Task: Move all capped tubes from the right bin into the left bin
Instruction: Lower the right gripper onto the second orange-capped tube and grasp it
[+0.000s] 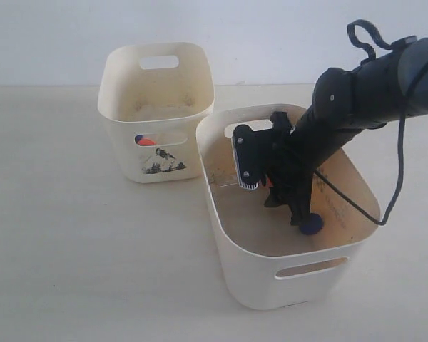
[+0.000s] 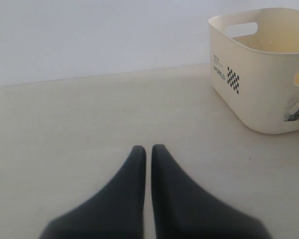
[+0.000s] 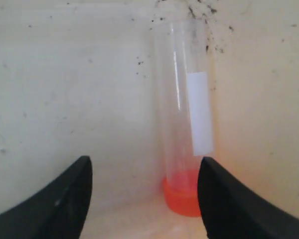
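- The right bin (image 1: 250, 278), at the lower centre-right of the exterior view, sits closest to the lens. Its plain front and handle slot show whole, but the right arm (image 1: 357, 92), reaching in from the upper right, covers much of its inside.
- Low in that bin, just beside the dark end of the arm, a blue cap (image 1: 312, 225) peeks out. Whatever it caps is hidden behind the arm.
- In the right wrist view the right gripper (image 3: 144, 162) has its jaws spread wide and grips nothing. Only the two dark fingertips show at the lower corners; the rest is cut off by the frame.
- Between them is a clear tube (image 3: 184, 99) with a white label (image 3: 200, 112) and an orange cap (image 3: 182, 196). It is much nearer one finger, which covers the cap's edge, so I cannot tell whether they touch. The tube's far end fades among dark specks (image 3: 209, 30) on the pale bin surface.
- The left bin (image 1: 121, 135) stands at the upper centre-left. The right bin's rim hides its near corner, so I cannot tell whether they touch.
- Through its front slot an orange and dark blue patch (image 1: 145, 141) shows, too small to identify.
- The left gripper (image 2: 148, 149) is closed to a thin slit with nothing in it, above the bare table (image 2: 65, 124). In that view the left bin is cut off at the right edge.
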`<state>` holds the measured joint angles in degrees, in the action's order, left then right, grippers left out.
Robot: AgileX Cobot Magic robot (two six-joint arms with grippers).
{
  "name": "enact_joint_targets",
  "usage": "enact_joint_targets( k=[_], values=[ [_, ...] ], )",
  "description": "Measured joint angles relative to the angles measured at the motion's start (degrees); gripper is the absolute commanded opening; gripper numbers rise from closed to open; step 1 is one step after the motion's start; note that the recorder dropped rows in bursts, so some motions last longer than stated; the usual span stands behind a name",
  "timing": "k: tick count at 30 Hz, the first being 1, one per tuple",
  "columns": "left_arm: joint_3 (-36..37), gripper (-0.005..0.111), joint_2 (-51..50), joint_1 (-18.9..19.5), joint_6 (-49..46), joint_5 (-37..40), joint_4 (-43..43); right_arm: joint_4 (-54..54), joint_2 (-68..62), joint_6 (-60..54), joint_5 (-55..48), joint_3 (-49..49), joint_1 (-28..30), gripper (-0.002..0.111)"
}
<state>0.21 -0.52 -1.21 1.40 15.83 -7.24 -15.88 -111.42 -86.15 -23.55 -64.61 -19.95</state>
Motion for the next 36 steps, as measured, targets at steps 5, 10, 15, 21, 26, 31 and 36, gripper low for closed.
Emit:
enact_joint_targets(
  k=[5, 10, 15, 21, 26, 31, 36],
  values=[
    [0.0, 0.004, 0.0, 0.0, 0.0, 0.0, 0.0, 0.0, -0.6, -0.13, 1.22, 0.0, 0.0, 0.059],
    [0.0, 0.004, 0.0, 0.0, 0.0, 0.0, 0.0, 0.0, -0.98, -0.13, 2.25, 0.0, 0.0, 0.059],
    [0.0, 0.004, 0.0, 0.0, 0.0, 0.0, 0.0, 0.0, -0.98, -0.02, 2.28, 0.0, 0.0, 0.059],
    [0.0, 0.004, 0.0, 0.0, 0.0, 0.0, 0.0, 0.0, -0.98, 0.42, 2.28, 0.0, 0.0, 0.059],
    [0.0, 0.004, 0.0, 0.0, 0.0, 0.0, 0.0, 0.0, -0.98, 0.53, 2.28, 0.0, 0.0, 0.059],
    [0.0, 0.004, 0.0, 0.0, 0.0, 0.0, 0.0, 0.0, -1.5, 0.64, 2.56, 0.0, 0.0, 0.059],
    [0.0, 0.004, 0.0, 0.0, 0.0, 0.0, 0.0, 0.0, -3.3, 0.64, 2.72, -0.36, -0.13, 0.059]
  ],
)
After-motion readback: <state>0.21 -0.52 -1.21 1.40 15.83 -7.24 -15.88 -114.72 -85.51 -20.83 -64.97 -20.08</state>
